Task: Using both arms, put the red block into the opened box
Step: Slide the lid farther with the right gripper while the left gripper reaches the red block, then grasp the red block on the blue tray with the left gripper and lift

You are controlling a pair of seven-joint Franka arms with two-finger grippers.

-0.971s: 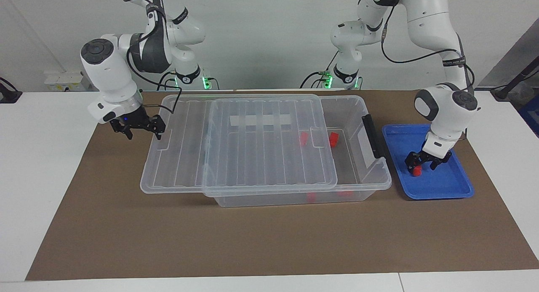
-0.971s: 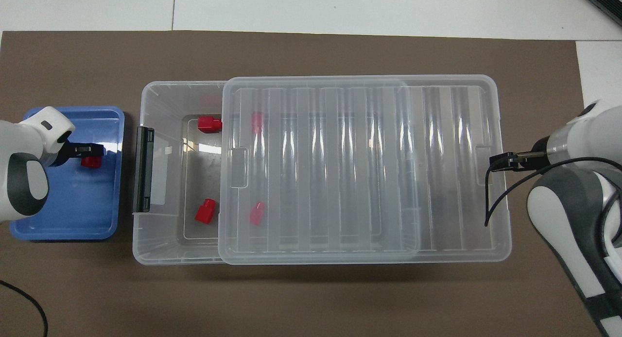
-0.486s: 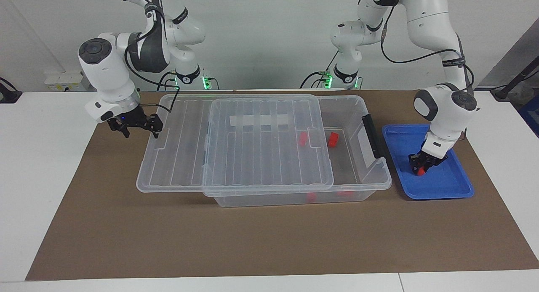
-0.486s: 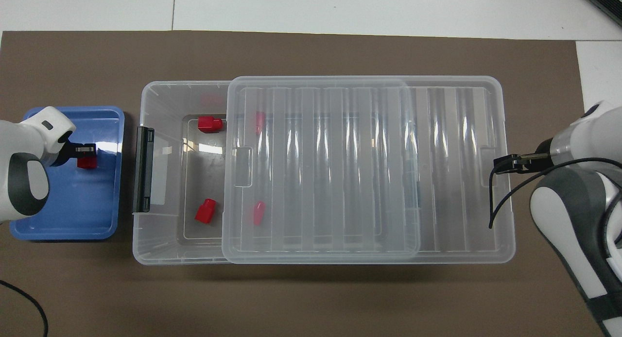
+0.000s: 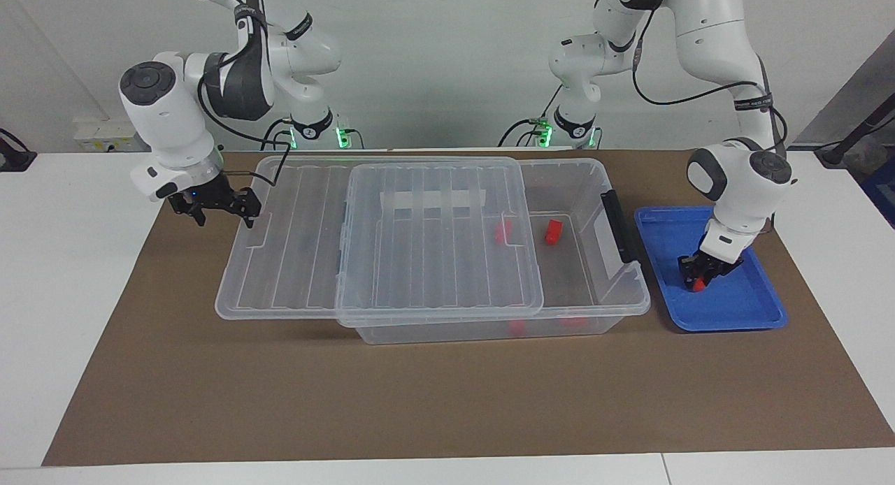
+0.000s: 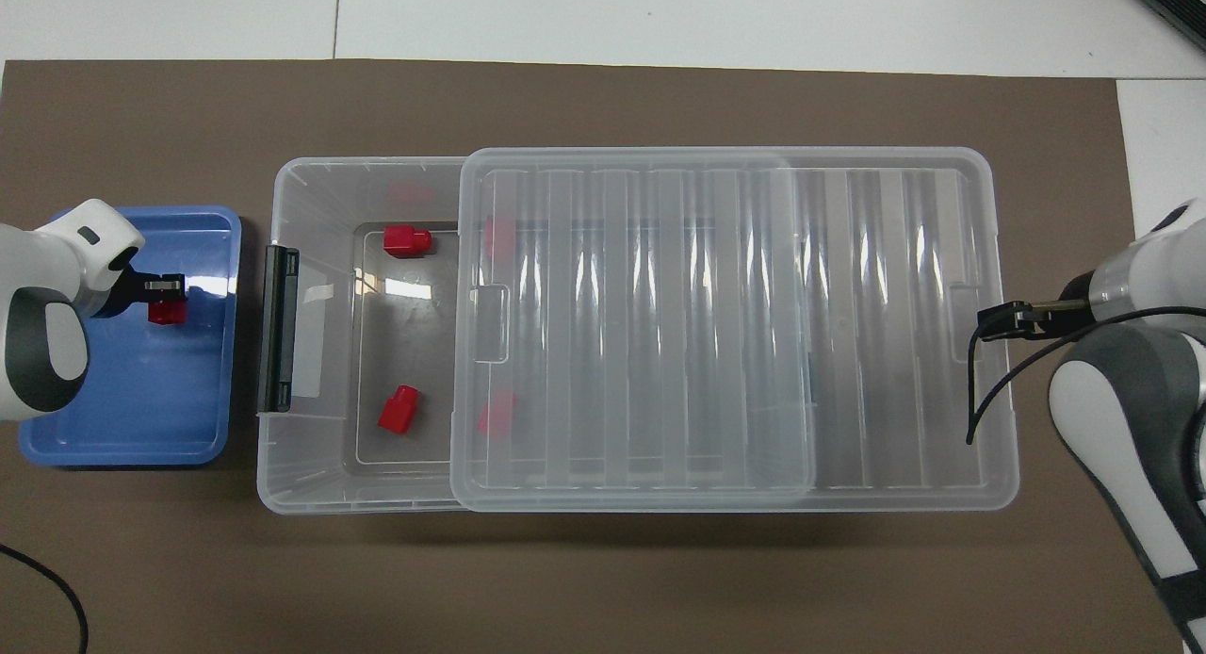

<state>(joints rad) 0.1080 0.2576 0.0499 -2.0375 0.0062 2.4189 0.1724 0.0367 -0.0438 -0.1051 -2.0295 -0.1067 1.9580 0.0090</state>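
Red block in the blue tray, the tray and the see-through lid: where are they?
red block (image 5: pixel 693 284), facing view, its visible red face.
blue tray (image 6: pixel 122 418), overhead view, bare floor.
lid (image 6: pixel 660 334), overhead view, ribbed middle.

Seen from above, a clear storage box (image 6: pixel 311 475) lies lengthwise on a brown mat (image 6: pixel 603 579), its ribbed clear lid (image 6: pixel 735 334) slid toward 3 o'clock so the 9 o'clock end stands uncovered. Two red blocks lie in the uncovered part (image 6: pixel 408 241) (image 6: pixel 399 410); two more show faintly through the lid. A black handle (image 6: pixel 278 329) spans the box's 9 o'clock end. At 9 o'clock of it sits a blue tray (image 6: pixel 132 442), where the left gripper (image 6: pixel 168 296) is clamped on a red block (image 6: pixel 168 312). The right gripper (image 6: pixel 1006 320) sits at the lid's 3 o'clock edge, spread.
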